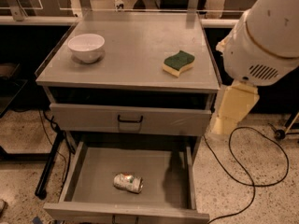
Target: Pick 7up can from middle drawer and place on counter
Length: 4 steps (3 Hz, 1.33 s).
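Note:
The 7up can, dented, silvery with green print, lies on its side on the floor of the open middle drawer, left of the drawer's centre. The counter is the grey cabinet top above. My white arm comes in from the upper right, beside the cabinet's right edge. My gripper is the cream-coloured part hanging below the arm, to the right of the upper drawer and well above and right of the can. It holds nothing that shows.
A white bowl stands on the counter's left. A green and yellow sponge lies on its right. The upper drawer with a black handle is closed. A black cable loops on the floor at the right.

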{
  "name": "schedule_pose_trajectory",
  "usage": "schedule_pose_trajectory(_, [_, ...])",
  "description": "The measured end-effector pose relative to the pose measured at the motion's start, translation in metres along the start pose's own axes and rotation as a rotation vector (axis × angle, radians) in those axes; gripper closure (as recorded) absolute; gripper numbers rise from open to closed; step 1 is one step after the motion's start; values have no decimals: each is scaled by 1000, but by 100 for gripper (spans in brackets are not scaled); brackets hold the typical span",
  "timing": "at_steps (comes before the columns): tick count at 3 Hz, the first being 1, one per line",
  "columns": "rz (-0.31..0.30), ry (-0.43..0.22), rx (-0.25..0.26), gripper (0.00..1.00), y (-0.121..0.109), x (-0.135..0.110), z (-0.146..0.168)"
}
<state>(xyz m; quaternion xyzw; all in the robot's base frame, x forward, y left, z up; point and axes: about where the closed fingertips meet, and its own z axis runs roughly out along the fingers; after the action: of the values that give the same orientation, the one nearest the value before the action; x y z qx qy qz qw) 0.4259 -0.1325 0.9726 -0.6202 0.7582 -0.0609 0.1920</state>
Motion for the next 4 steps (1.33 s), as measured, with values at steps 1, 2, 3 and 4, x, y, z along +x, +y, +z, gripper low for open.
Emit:
schedule_pose_trajectory(1, [-28, 15, -7, 0, 24, -14, 28])
schedule_pose_trajectory(2, [-89, 69, -82, 0, 56, -24, 107])
schedule_pose_trajectory(3, [-88, 68, -81, 0, 55, -25, 106])
schedule_pose_trajectory(4, [-71, 80, -91, 0, 75, -26, 128])
